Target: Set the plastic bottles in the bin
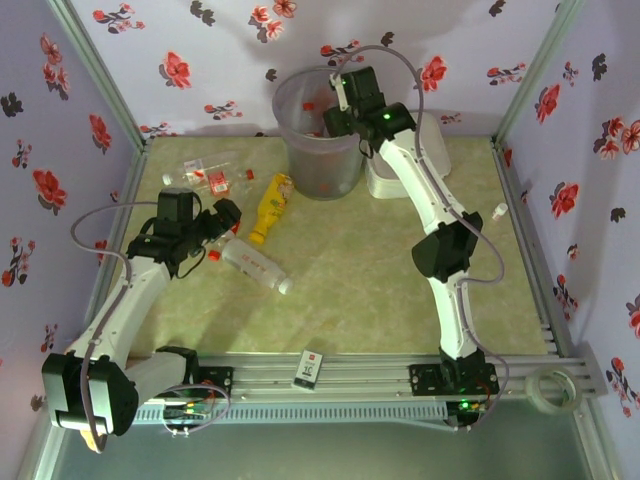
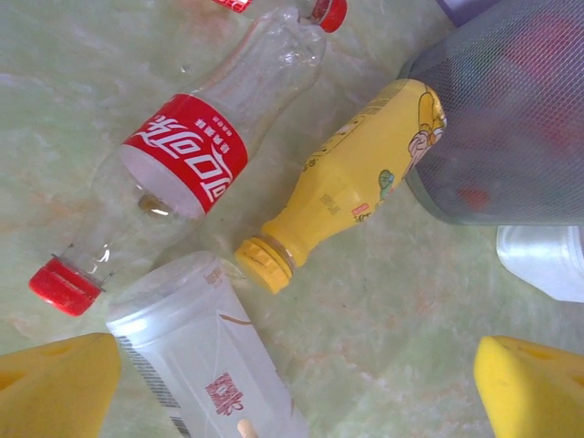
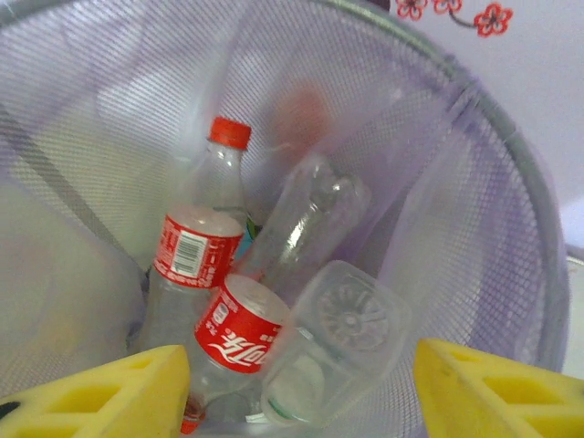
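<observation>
The grey-purple bin [image 1: 318, 160] stands at the back of the table. My right gripper [image 1: 345, 118] hangs over its mouth, open, its yellow pads apart with nothing between them [image 3: 301, 401]. Inside the bin [image 3: 474, 182] lie several plastic bottles: two red-labelled ones [image 3: 239, 324], an unlabelled one [image 3: 310, 219] and a clear square-bottomed one [image 3: 339, 345]. On the table lie a yellow bottle [image 1: 272, 207] [image 2: 351, 178], a red-labelled bottle [image 2: 182, 155] and a clear white-capped bottle [image 1: 255, 265] [image 2: 205, 365]. My left gripper [image 1: 215, 225] [image 2: 292, 401] hovers open well above the bottles.
A white lidded box [image 1: 400, 170] [image 2: 547, 260] stands right of the bin, partly behind my right arm. A black-and-white card [image 1: 310, 369] lies on the front rail, a tape roll [image 1: 550, 388] at the front right. Floral walls close three sides.
</observation>
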